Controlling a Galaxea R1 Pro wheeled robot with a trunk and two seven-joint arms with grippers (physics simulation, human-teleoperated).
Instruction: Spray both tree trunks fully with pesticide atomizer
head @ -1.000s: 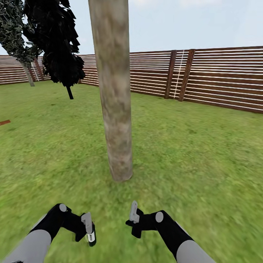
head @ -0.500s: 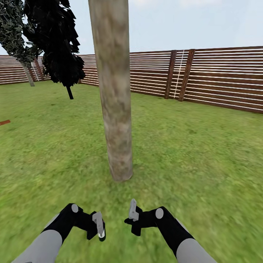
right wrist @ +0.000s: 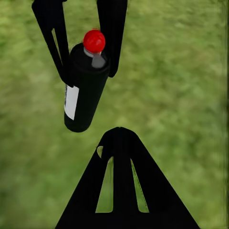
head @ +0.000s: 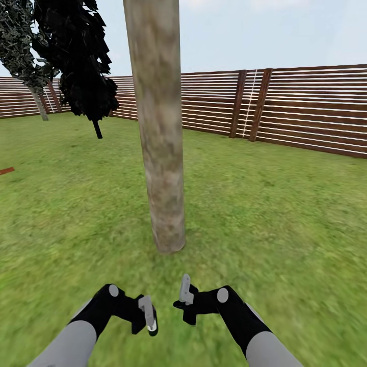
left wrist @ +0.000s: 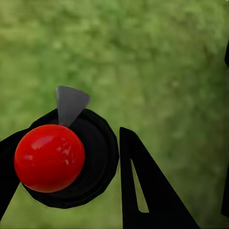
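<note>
left gripper (head: 149, 317) clamps the black pesticide atomizer (right wrist: 86, 86), red-capped, near the tree trunk (head: 159, 127); right gripper (head: 185, 295) looks closed, empty.

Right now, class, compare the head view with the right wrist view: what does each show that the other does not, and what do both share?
Head view alone: the thick tree trunk rising just ahead, the slatted wooden fence, the sky, and the right gripper with its arm.

Right wrist view alone: the atomizer's red cap and white label, seen clearly.

Both: green grass and the left gripper shut on the black atomizer.
</note>
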